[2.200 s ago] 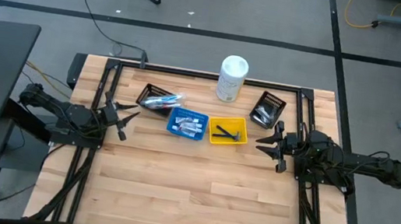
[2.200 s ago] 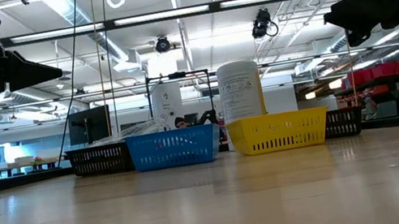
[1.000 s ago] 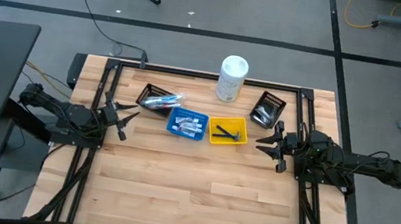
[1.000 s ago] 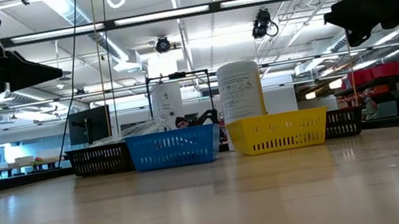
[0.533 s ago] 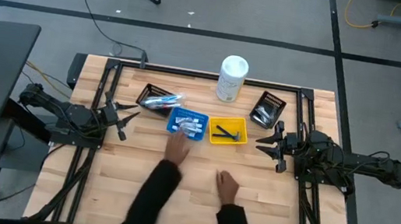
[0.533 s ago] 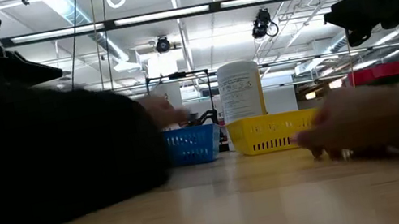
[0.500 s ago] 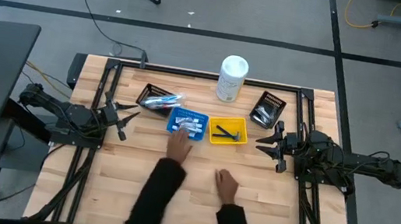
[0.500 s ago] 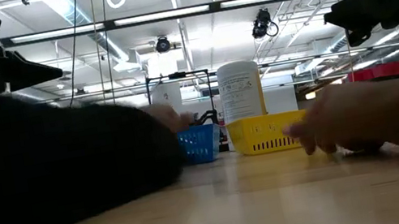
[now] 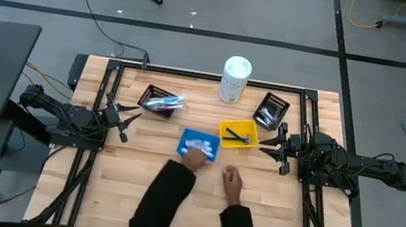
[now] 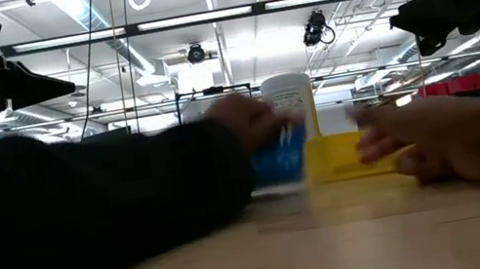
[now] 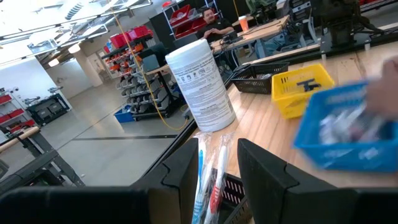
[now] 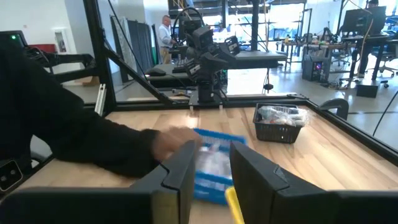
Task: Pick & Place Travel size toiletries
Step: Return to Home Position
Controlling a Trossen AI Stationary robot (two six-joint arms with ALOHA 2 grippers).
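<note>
**Hands on my table, arms idle**

High view: my left gripper and right gripper hang at the table's sides, fingers spread, holding nothing. A person's hand is on the blue bin of white tubes. Toothbrushes lie in the left black bin.

Low view: a dark sleeve fills the foreground.

Wrist views: fingers apart on both.

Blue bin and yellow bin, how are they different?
The blue bin holds pale little tubes; the yellow bin holds dark items. A person's hand is on the blue bin, while the yellow bin sits untouched, with the other hand short of it. The blue bin lies nearer the person than the yellow bin. Both are small open-topped bins.
</note>
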